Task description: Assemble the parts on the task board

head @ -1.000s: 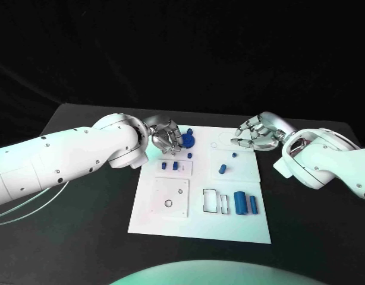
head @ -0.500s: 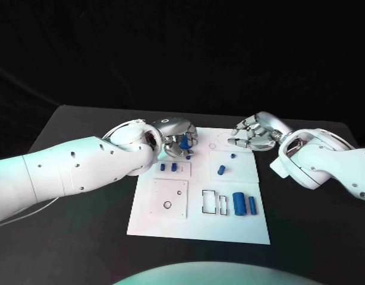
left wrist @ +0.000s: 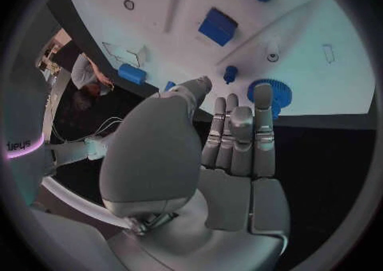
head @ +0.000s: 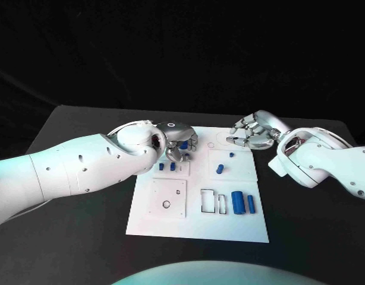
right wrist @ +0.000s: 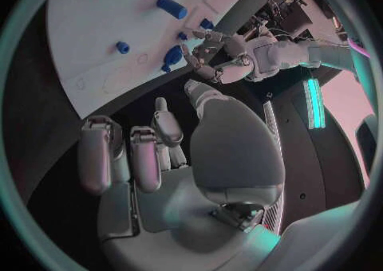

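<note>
Two blue cylinder parts (head: pixel 244 203) lie near edge of white task board (head: pixel 200 222), more blue blocks (head: pixel 167 167) mid-board, blue gear (left wrist: pixel 269 94) at far edge just beyond left hand (head: pixel 179 141) fingertips. Left hand released, fingers partly curled, holding nothing; right hand (head: pixel 252 133) curled in, empty, over far right corner. Black surface (head: pixel 79 124) under board, dark room behind.

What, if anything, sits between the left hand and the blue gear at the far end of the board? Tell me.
Nothing visible. In the left wrist view the left hand has its fingertips right at the blue gear on the task board, with no part between them. Whether they touch it cannot be told.
</note>
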You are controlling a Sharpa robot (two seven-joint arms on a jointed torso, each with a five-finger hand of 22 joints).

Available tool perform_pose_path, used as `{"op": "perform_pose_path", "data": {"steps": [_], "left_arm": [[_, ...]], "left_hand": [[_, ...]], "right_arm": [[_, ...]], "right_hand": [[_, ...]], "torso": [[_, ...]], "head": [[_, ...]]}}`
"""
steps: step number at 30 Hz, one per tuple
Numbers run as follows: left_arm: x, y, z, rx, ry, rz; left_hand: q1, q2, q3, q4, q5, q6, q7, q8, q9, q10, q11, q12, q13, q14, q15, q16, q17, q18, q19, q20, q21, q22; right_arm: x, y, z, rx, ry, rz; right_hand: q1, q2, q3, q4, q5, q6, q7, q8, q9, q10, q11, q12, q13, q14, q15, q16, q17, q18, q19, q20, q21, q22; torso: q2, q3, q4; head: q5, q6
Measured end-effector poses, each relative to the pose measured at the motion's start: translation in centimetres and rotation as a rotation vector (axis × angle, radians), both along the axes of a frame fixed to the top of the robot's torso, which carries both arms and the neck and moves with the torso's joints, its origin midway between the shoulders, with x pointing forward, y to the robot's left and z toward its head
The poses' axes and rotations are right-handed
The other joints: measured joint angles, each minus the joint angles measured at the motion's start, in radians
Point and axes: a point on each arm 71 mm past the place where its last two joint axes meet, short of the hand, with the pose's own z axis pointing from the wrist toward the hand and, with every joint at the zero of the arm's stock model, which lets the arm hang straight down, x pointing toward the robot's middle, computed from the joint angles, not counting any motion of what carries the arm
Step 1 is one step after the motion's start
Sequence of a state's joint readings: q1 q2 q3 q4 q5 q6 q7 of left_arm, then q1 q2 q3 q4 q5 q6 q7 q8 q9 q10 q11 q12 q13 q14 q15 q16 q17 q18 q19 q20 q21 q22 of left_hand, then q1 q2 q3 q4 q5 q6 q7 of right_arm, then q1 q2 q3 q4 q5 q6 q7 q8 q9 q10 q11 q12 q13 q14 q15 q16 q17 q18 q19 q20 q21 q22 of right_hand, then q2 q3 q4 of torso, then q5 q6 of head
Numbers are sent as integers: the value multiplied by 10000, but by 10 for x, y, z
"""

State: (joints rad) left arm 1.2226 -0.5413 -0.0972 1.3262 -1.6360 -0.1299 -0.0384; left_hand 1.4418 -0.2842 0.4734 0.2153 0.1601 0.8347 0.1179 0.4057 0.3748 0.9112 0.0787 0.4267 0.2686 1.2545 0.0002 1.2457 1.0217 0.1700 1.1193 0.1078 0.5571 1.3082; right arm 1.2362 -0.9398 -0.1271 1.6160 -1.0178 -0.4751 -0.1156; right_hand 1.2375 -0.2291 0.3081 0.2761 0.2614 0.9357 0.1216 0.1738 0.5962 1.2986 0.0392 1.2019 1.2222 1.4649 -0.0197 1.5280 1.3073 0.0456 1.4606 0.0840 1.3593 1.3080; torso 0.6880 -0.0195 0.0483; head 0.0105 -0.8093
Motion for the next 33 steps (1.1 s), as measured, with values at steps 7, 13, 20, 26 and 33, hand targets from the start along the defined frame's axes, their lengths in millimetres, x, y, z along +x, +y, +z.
{"op": "perform_pose_path", "data": {"steps": [7,13,20,26,33], "left_arm": [[2,-2,-3,435,125,-21],[5,-4,-5,635,164,63],[7,-5,-7,765,190,151],[8,-5,-7,834,220,183],[9,-4,-9,936,284,211]], "left_hand": [[-24,24,125,-118,0,55,55,-39,42,99,-21,-107,-120,49,-23,121,10,0,67,-5,279,0],[-24,24,405,-211,0,162,87,-117,57,224,-1,-213,-261,143,1,217,-4,2,186,7,577,-1],[19,67,742,-349,0,345,85,-175,99,458,-22,-325,-409,269,16,428,58,-75,335,14,991,-2],[19,66,1063,-521,0,573,33,-270,143,838,-70,-465,-555,421,-58,649,139,-161,479,-60,1473,-3],[-22,105,1207,-653,-38,650,32,-361,175,1011,-103,-562,-633,521,-50,814,273,-159,608,-73,1857,-3]], "right_arm": [[0,0,0,11,-7,0],[0,1,0,21,-9,15],[0,2,0,25,-9,21],[0,2,0,26,-9,20],[0,2,0,27,-8,20]], "right_hand": [[0,0,0,0,0,0,0,0,10,0,0,0,-1,0,0,0,0,-1,0,0,-21,-1],[0,0,0,0,0,0,0,0,10,0,0,0,-2,0,0,0,0,-1,0,0,-21,-2],[0,0,0,0,0,0,0,0,19,0,0,0,-2,0,0,0,0,-1,0,0,-21,-2],[0,0,0,-1,0,0,0,0,18,1,0,0,-3,0,0,0,0,0,0,0,-21,-3],[0,0,0,-1,0,0,0,0,30,1,0,0,-3,0,0,0,0,0,0,0,-21,-4]], "torso": [[0,3,2],[-1,3,6],[-1,3,-3],[-1,3,-1],[-2,-1,-1]], "head": [[13,-12],[33,-10],[38,-5],[38,-35],[37,-52]]}}
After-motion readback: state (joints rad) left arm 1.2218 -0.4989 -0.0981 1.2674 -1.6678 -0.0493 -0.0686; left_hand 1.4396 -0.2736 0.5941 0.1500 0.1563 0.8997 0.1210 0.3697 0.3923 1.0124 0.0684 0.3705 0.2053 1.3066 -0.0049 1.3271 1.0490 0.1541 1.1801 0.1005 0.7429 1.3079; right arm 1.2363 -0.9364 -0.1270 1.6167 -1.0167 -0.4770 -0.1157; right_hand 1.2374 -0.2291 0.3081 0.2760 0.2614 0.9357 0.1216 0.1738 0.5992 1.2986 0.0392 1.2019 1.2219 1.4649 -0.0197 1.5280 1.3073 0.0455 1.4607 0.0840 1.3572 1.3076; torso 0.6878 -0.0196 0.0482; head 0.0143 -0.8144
